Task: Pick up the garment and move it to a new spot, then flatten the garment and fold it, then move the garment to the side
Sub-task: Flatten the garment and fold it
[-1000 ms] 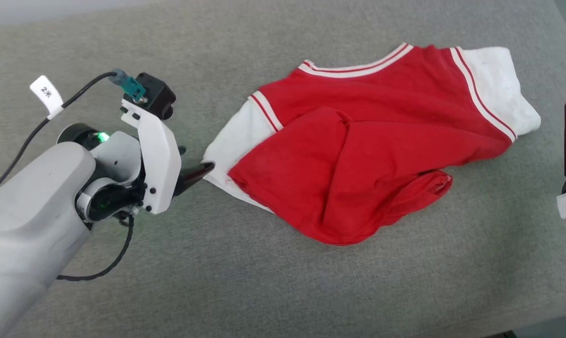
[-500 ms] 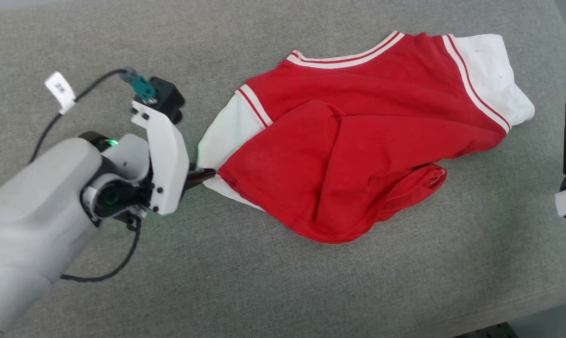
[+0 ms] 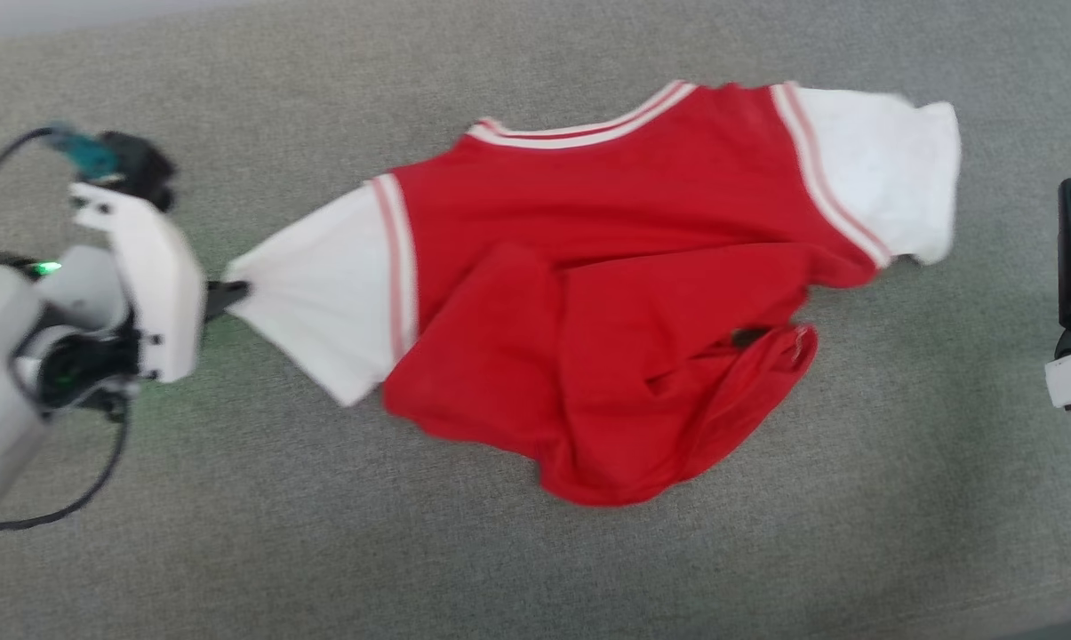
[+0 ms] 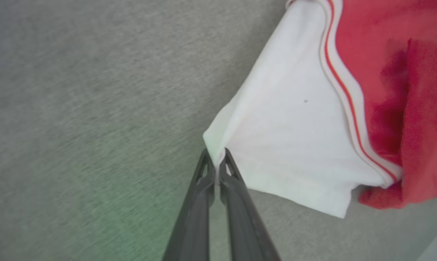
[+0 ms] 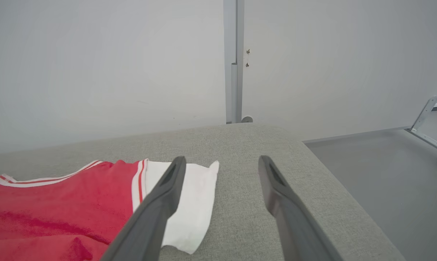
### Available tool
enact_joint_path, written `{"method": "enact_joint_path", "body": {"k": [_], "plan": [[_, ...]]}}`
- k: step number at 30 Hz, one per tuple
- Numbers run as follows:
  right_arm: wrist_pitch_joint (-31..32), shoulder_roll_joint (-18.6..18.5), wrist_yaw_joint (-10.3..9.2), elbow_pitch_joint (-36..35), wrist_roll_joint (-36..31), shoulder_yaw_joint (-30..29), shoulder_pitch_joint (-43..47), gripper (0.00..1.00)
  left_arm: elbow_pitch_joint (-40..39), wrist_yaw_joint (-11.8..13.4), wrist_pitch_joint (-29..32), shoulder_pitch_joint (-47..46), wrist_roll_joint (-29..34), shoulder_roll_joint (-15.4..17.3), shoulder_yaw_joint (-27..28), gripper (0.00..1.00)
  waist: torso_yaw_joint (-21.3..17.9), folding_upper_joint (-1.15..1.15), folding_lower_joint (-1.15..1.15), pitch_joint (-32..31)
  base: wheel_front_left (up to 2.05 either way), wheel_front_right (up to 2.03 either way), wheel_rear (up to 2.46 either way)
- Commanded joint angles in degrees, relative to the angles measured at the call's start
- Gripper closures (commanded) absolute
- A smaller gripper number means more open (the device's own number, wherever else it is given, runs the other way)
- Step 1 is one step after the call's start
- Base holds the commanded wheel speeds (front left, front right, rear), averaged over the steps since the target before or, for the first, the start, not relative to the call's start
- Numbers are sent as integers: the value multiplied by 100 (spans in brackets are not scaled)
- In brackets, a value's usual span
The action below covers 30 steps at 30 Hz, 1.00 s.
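At its tip, our left end effector [image 4: 214, 159] is clenched on one small corner of the white sleeve [image 4: 294, 119]. From there the cloth pulls tight to the red shirt [image 3: 606, 293], lying in the middle of the gray worktop [image 3: 499, 569]. Our right end effector [image 5: 222, 161] is wide apart and holds nothing, near the other sleeve [image 5: 194, 203]. We think the corner could slip out if we pull hard, because we hold so little. The shirt's bottom is folded over itself, so its edge is hidden. A small dark spot [image 3: 748, 338] on the red is too blurry to name.
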Motion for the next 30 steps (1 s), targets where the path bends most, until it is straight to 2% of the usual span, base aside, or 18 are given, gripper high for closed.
{"method": "enact_joint_path", "body": {"k": [1,7,16,17,18,19,20,21,26,27,30], "plan": [[25,6,-14,-26,-50,10,65,0,69,16,-55,116,-99,104,28,100,29,0,0,-30,0,0,0],[113,-16,-13,-91,-47,14,118,0,328,16,-196,191,24,451,-45,100,85,0,0,-89,0,0,0],[245,-49,-13,-155,-54,-3,205,0,457,16,-581,277,-66,297,0,100,163,0,0,-209,0,0,0],[270,-57,-13,-163,-59,3,206,0,462,16,-661,277,-43,265,-2,87,182,0,0,-229,0,0,0],[292,-60,-13,-171,-56,17,212,0,487,16,-747,296,-65,227,23,62,204,0,0,-251,0,0,0],[328,-65,-13,-171,-42,44,217,0,495,16,-827,320,-42,205,13,53,227,0,0,-277,0,0,0],[358,-68,-13,-176,-21,62,225,0,497,16,-948,342,26,180,-6,33,263,0,0,-312,0,0,0],[391,-73,-13,-189,-5,95,234,0,531,19,-1120,360,20,150,43,0,307,0,0,-344,0,0,0],[607,-131,-13,-227,-19,293,216,0,609,106,-2134,551,259,5,143,0,583,0,0,-508,0,0,0],[723,-155,-13,-210,-21,431,160,0,615,111,-2597,684,419,-46,148,0,722,0,0,-569,0,0,0],[975,-184,-13,-103,113,728,59,0,594,181,-3283,985,281,-232,297,0,940,0,0,-653,0,0,0]]}}
